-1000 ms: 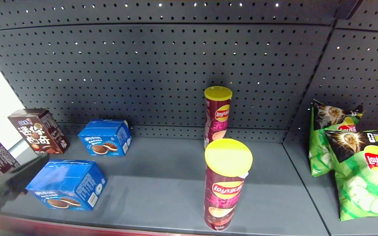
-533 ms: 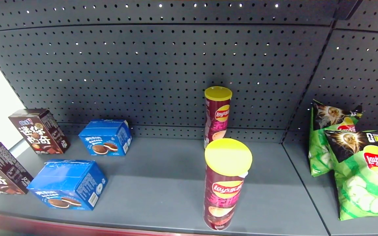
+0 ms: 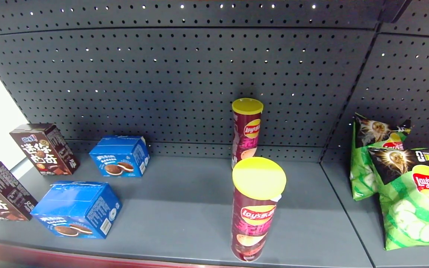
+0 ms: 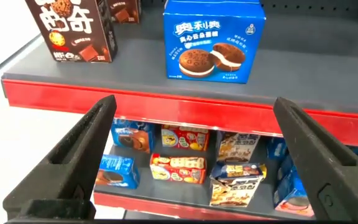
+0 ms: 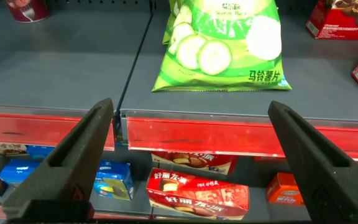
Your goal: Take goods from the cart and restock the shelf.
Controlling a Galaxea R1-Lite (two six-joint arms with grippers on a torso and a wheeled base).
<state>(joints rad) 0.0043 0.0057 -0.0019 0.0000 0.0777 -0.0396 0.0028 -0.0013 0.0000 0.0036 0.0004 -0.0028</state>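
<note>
1. The left end effector point(image 4: 194, 106) hangs just in front of the shelf's red front edge point(image 4: 166, 107); its two black fingers are spread wide and released, with nothing between them.
2. Beyond it the front blue box point(image 4: 213, 40) stands near that edge; the front brown box point(image 4: 73, 28) stands beside it.
3. The right end effector point(image 5: 190, 107) is likewise released and empty, before the same red edge; the front green bag point(image 5: 222, 43) rests just behind the edge.
4. In the head view the grey shelf point(image 3: 184, 208) also carries a rear blue box point(image 3: 119, 155) and a rear brown box point(image 3: 43, 149), both nearer the pegboard back point(image 3: 162, 82).
5. Two maroon tubes with yellow lids stand upright mid-shelf; the front tube point(image 3: 255, 212) is near the edge, and the rear tube point(image 3: 246, 130) is by the back.
6. A rear green bag point(image 3: 374, 156) sits in the right bay, partly overlapped by the front one.
7. The lower shelf point(image 4: 166, 198) holds small snack boxes point(image 4: 179, 168).
</note>
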